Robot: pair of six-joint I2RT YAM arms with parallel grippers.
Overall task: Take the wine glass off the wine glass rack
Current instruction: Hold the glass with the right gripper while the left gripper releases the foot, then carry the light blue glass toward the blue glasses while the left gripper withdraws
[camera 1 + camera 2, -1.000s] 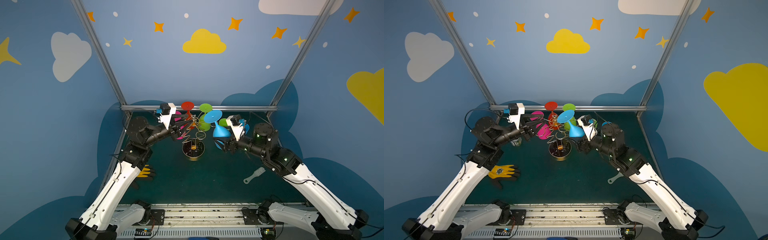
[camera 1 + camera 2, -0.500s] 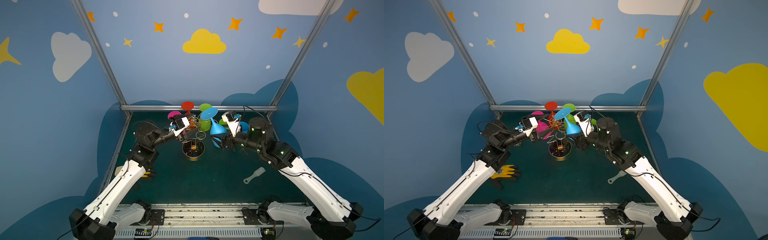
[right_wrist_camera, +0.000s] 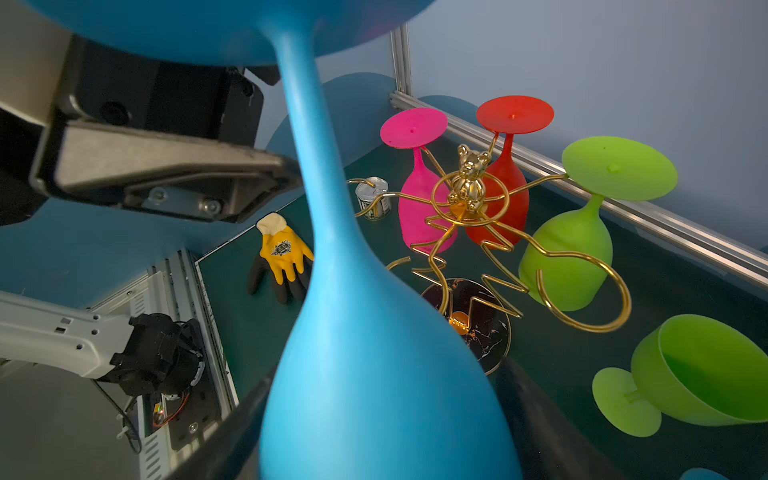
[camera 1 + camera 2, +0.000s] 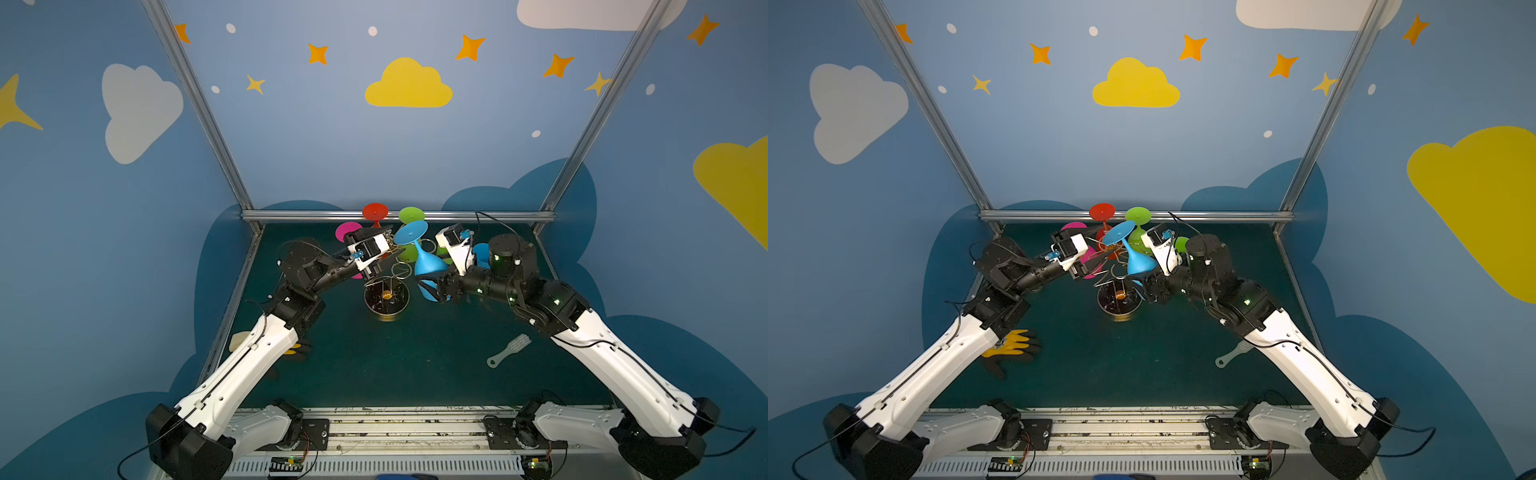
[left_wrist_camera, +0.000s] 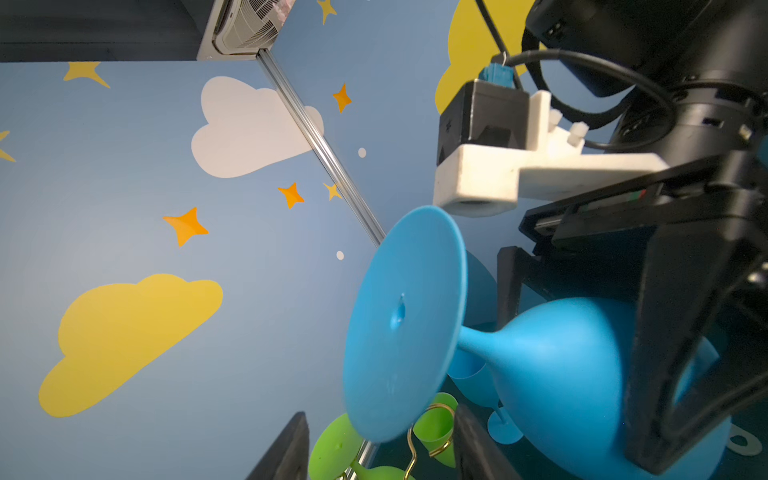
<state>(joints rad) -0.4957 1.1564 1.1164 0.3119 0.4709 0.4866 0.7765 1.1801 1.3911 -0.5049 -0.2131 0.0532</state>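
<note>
Starting with the rack (image 4: 386, 297) at mid-table. Just right of it, the blue glass (image 4: 428, 262), seemingly clear of the loops, foot up, stem leaning left toward the rack. Clamped round the bowl by the right gripper (image 4: 434, 289). Left gripper (image 5: 380, 413) facing the foot, jaws apart, empty. Likely calls for drawing rightward.

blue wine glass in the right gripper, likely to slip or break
The blue wine glass looks matte and opaque, probably plastic, so likely light and hard to shatter. The right gripper clamps its rounded, tapering bowl, so it might slide out.
</note>
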